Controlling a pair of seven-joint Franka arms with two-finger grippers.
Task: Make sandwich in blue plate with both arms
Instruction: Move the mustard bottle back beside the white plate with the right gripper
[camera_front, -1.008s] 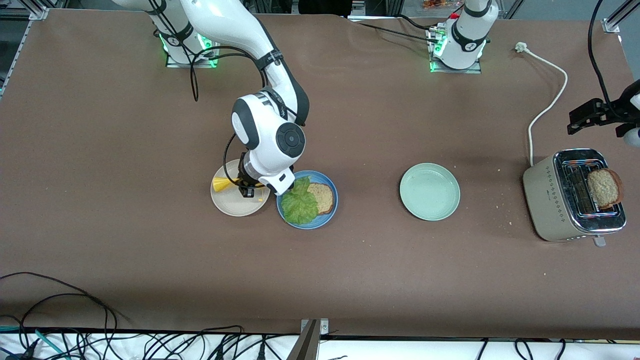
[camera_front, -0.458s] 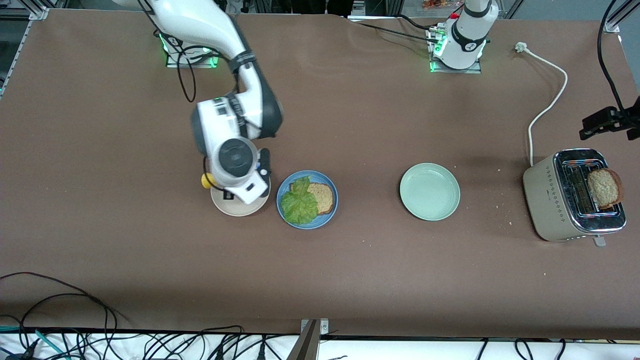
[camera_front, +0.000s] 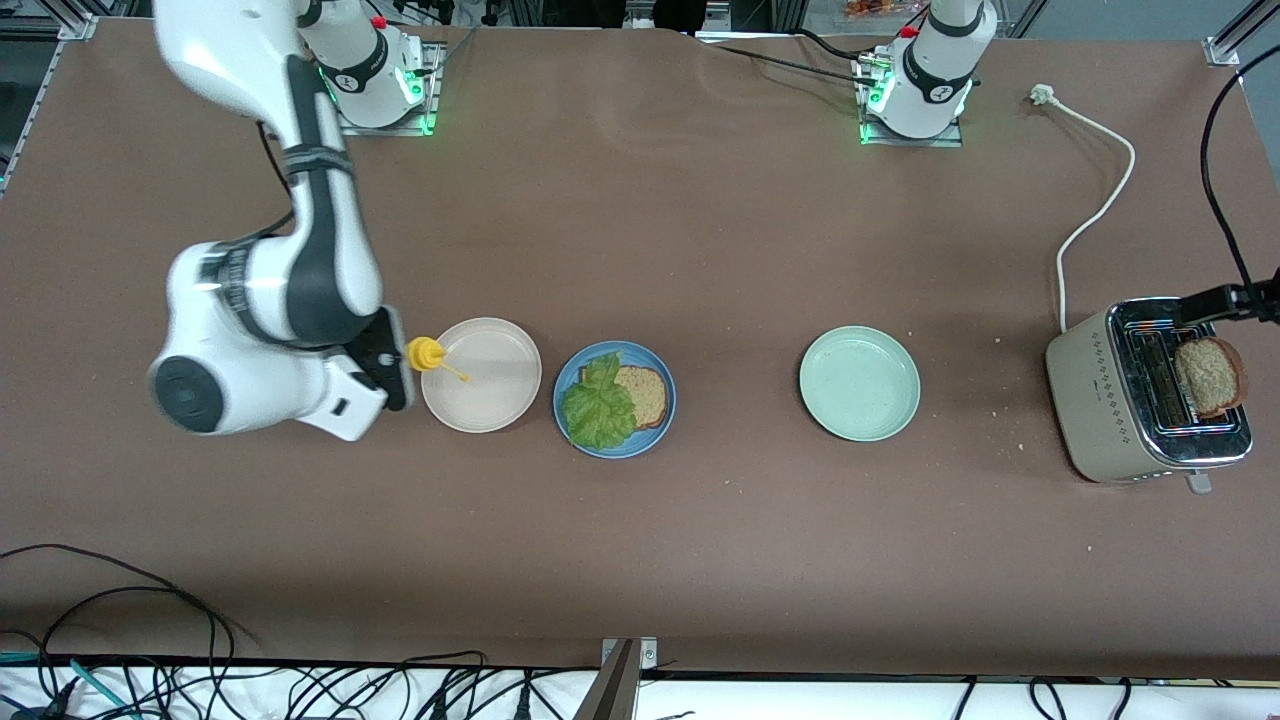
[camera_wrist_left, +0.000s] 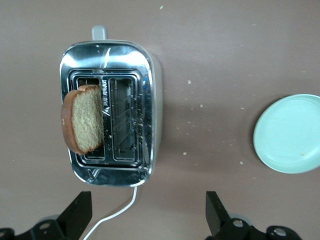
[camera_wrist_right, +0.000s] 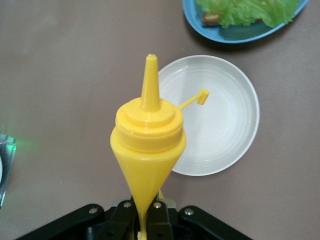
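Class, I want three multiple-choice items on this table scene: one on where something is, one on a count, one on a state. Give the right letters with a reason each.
1. Where is the second bread slice?
A. On the pale green plate
B. In the toaster, sticking out of a slot
C. On the bare table

2. How many plates are on the table?
A. Two
B. Three
C. Four

3. What is the right gripper doing?
A. Jaws shut on the yellow sauce bottle
B. Open over the blue plate
C. Holding lettuce

Key:
1 B: the slice stands in the toaster.
2 B: the beige plate, the blue plate and the pale green plate.
3 A: the yellow sauce bottle sits in the jaws, beside the beige plate.
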